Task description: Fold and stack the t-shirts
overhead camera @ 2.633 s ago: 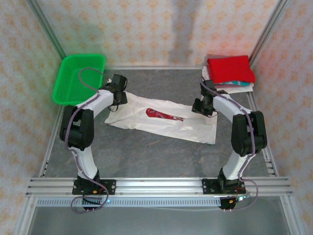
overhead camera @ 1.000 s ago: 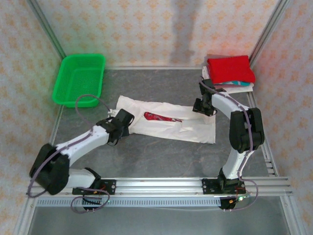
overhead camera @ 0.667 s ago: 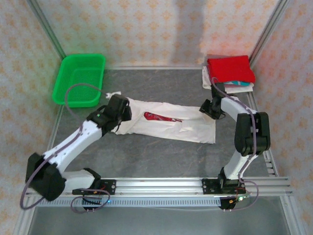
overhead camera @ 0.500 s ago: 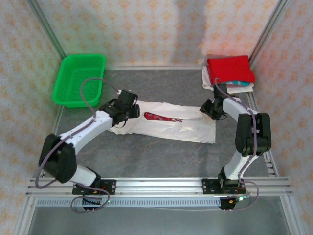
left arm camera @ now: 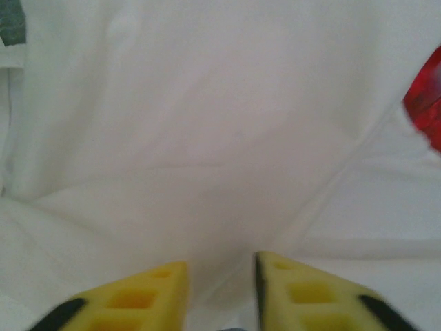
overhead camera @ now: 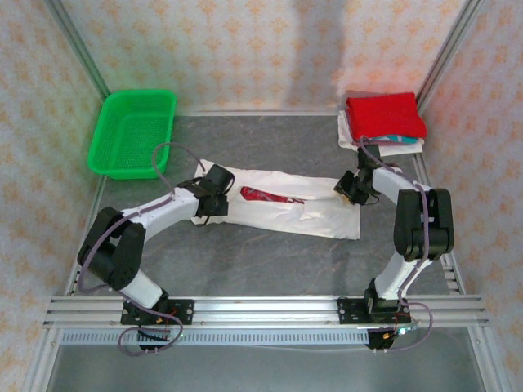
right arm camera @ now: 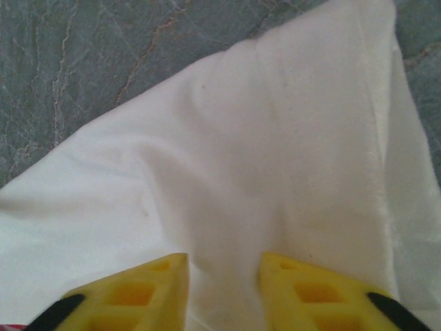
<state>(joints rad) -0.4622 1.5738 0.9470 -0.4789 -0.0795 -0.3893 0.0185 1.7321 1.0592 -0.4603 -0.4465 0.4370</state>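
Nearest me, the grey table [overhead camera: 270, 253] runs out bare from my two arm bases. Mid-table lies one cream-white t-shirt [overhead camera: 315, 214], spread as a long strip from left to right. Its red graphic [overhead camera: 263, 193] faces up, left of the middle.

My left pincer [overhead camera: 214, 194] sits on the shirt's left end. At the wrist, its yellow fingers [left arm camera: 138, 296] stand a narrow gap apart, closing over the white cloth but not yet gripping it. My right pincer [overhead camera: 350, 186] is at the shirt's far right corner. Its fingers [right arm camera: 310, 289] are likewise still open, closing over the cloth, with table showing just past the hem.

In the far right corner stands one stack of folded t-shirts. A red t-shirt [overhead camera: 384, 114] lies on top, with a teal edge [overhead camera: 396, 137] and white cloth [overhead camera: 404, 148] under it. How many lie below the red one I cannot tell.

In the far left corner is one green mesh basket [overhead camera: 135, 92], well apart from the spread shirt, its mesh floor in plain sight.
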